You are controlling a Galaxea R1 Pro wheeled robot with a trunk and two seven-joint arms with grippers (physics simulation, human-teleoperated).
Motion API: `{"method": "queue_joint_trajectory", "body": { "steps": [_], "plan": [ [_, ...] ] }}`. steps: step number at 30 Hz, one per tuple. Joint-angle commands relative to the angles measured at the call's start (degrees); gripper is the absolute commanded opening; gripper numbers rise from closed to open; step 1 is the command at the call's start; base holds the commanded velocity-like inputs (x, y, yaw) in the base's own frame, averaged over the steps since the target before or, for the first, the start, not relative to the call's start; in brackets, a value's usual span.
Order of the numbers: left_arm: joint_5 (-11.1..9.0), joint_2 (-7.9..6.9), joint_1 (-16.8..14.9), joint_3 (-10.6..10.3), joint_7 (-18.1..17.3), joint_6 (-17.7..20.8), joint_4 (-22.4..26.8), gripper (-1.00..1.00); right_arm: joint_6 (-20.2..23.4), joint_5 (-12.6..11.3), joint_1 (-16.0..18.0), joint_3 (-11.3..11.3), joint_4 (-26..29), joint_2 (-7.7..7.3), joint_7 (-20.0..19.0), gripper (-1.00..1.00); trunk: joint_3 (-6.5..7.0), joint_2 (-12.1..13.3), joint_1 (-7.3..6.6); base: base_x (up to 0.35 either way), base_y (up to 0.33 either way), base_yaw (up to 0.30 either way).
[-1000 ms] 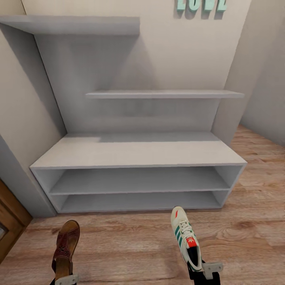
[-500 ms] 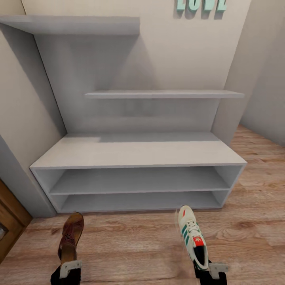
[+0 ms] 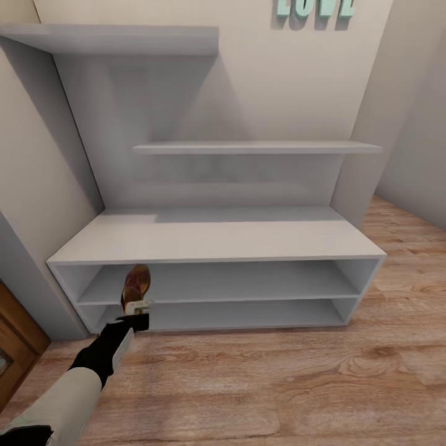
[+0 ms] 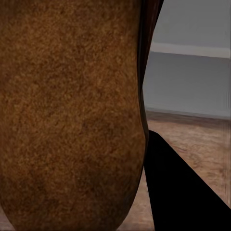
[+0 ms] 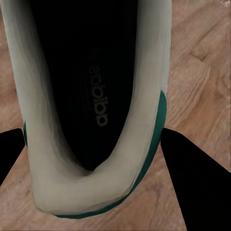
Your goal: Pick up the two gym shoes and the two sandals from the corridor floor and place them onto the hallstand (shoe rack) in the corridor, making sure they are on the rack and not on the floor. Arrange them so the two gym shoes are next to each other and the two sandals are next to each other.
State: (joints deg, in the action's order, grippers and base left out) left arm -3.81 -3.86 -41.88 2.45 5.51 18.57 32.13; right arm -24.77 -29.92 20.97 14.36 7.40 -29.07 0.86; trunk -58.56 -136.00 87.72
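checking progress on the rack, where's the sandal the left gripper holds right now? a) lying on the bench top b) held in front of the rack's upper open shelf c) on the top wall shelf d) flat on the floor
b: in the head view the left gripper holds the sandal up in front of the left end of the hallstand, level with its upper open shelf, clear of the floor.

left arm: pale grey-white shell on the forearm, changing to a matte black wrist section toward the gripper
left gripper: black base block with a small light grey finger piece on top
fingers: flat black and angular
right gripper: plain black fingers, wedge-shaped, no markings visible
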Motion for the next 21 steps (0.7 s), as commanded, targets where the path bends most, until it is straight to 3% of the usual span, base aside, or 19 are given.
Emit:
{"method": "queue_joint_trajectory", "body": {
  "steps": [1,2,5,10,17,21],
  "plan": [
    [-0.25,0.0,-1.21,0.02,0.17,1.63,-0.24,-1.0,1.65,-2.58,0.01,-0.99,-0.08,-1.93,0.02,-1.0,-0.06,-0.02,0.0,0.0,0.0,0.0],
    [-0.2,0.02,-2.18,-0.02,0.14,2.63,-0.32,-1.0,4.12,-5.65,-0.01,-0.9,-0.14,-4.1,-0.03,-1.0,-0.06,-0.02,0.0,0.0,0.0,0.0],
    [-0.18,0.05,-2.59,-1.21,-0.01,3.51,0.1,-1.0,7.52,-8.67,-0.01,-0.84,-0.18,-6.52,-0.06,-1.0,-0.06,-0.02,0.0,0.0,0.0,0.0],
    [-0.15,-0.38,-2.53,-4.32,-0.11,3.8,0.18,-1.0,8.44,-9.42,0.0,-0.75,-0.11,-7.13,-0.07,-1.0,-0.06,-0.02,0.0,0.0,0.0,0.0],
    [-0.14,-0.98,-2.57,-4.93,-0.07,3.92,0.14,-1.0,8.5,-9.53,0.0,-0.73,-0.03,-7.3,-0.05,-1.0,-0.08,-0.02,0.0,0.0,0.0,0.0],
    [-0.17,-1.35,-2.59,-4.95,0.09,3.93,-0.31,-1.0,8.51,-9.54,-0.01,-0.73,-0.02,-7.3,-0.02,-1.0,-1.01,-1.62,0.87,0.0,0.0,0.0]
  ]
}}
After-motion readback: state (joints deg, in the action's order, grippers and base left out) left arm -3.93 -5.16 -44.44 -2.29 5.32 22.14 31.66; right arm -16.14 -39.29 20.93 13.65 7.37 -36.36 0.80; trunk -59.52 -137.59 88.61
